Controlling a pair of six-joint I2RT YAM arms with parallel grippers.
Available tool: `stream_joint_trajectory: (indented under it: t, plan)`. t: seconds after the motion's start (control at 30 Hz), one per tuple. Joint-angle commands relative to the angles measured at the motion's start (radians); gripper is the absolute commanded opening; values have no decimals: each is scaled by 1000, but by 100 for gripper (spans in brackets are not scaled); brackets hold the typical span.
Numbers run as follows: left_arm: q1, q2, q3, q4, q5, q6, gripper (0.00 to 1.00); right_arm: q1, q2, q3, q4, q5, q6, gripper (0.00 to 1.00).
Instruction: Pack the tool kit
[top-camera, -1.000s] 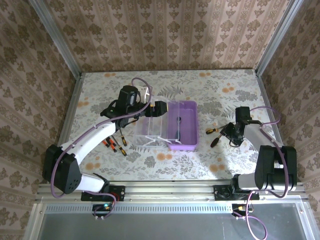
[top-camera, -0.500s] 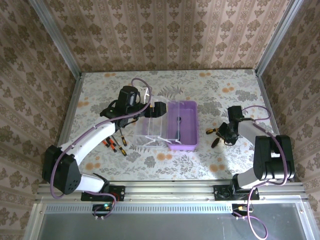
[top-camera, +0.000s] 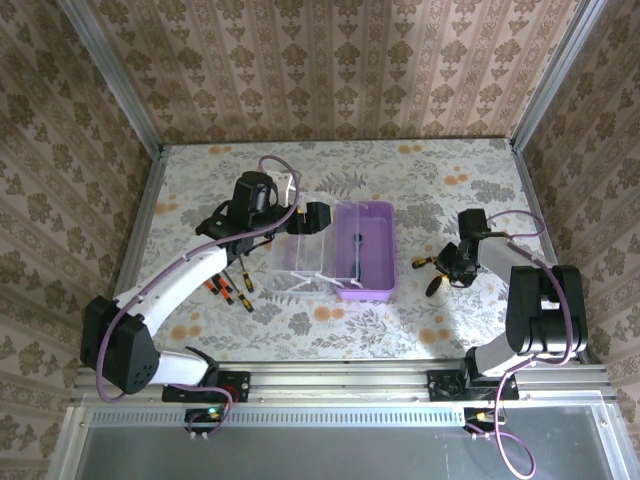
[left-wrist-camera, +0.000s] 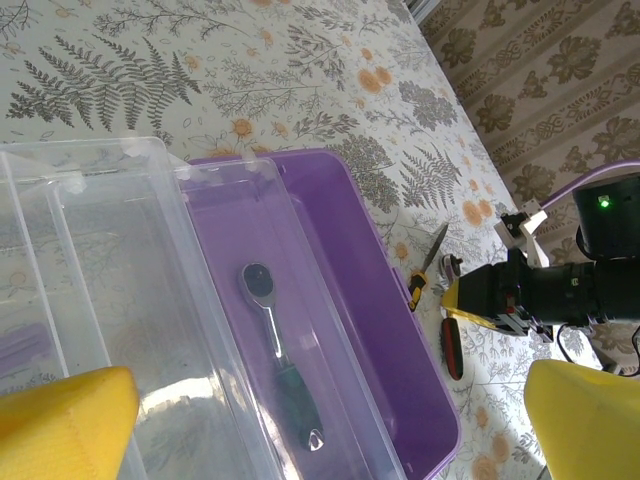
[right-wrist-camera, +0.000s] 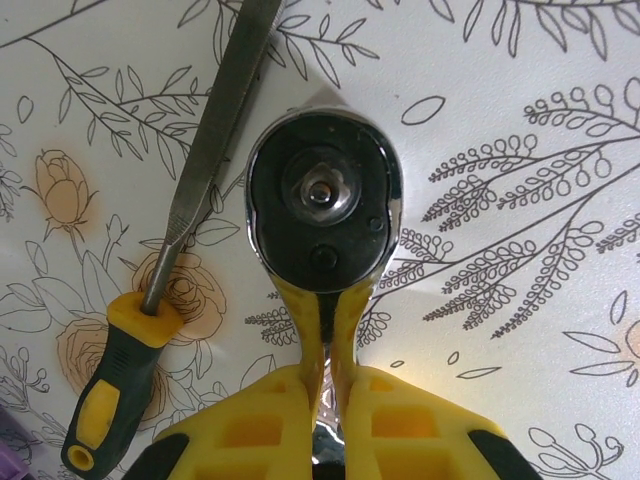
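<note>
We see the right claw (right-wrist-camera: 327, 385) clamped on the thin neck of a chrome, round-headed ratchet wrench (right-wrist-camera: 320, 205), right of centre; it may swivel loose when lifted. Meanwhile the left claw (top-camera: 312, 218) gapes over the clear lid beside the centre-frame purple plastic box (top-camera: 368, 292).

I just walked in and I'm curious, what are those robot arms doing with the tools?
They're packing a tool kit. The right gripper is pinched shut on the neck of a ratchet wrench lying on the table, next to a metal file. The left gripper hangs open over the clear lid beside the open purple box, which holds a dark-handled ratchet. Screwdrivers lie by the clear lid.
</note>
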Motion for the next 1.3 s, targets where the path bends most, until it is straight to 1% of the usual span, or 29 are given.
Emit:
stream_joint_trajectory:
  t: [0.0, 0.43, 0.57, 0.67, 0.87, 0.97, 1.0, 1.03, 1.17, 1.27]
  plan:
    - [-6, -25, 28, -1, -6, 30, 100, -10, -14, -3, 36, 21, -8, 3]
    - [7, -16, 23, 1, -8, 24, 100, -8, -105, 28, -12, -4, -23, 1]
    - [17, -15, 25, -1, -9, 22, 100, 10, -134, 42, -34, -1, -34, 0]
    - [30, -20, 25, 1, -8, 19, 100, 44, -165, 73, -62, 1, -48, 0]
    - [82, -29, 20, 10, -4, 1, 100, 187, -172, 190, -137, 51, -56, 0]
    - [126, -32, 18, 16, 1, -14, 100, 274, -152, 254, -144, 65, -50, 0]
    - [163, -35, 16, 21, 3, -22, 100, 308, -143, 276, -142, 74, -46, 0]
    - [183, -38, 12, 26, 5, -31, 100, 344, -132, 298, -139, 78, -48, 0]
    - [241, -45, 3, 39, 4, -53, 100, 464, -22, 409, -172, 107, -83, 0]
    - [269, -47, -2, 44, 1, -62, 100, 518, 62, 476, -193, 118, -114, 0]
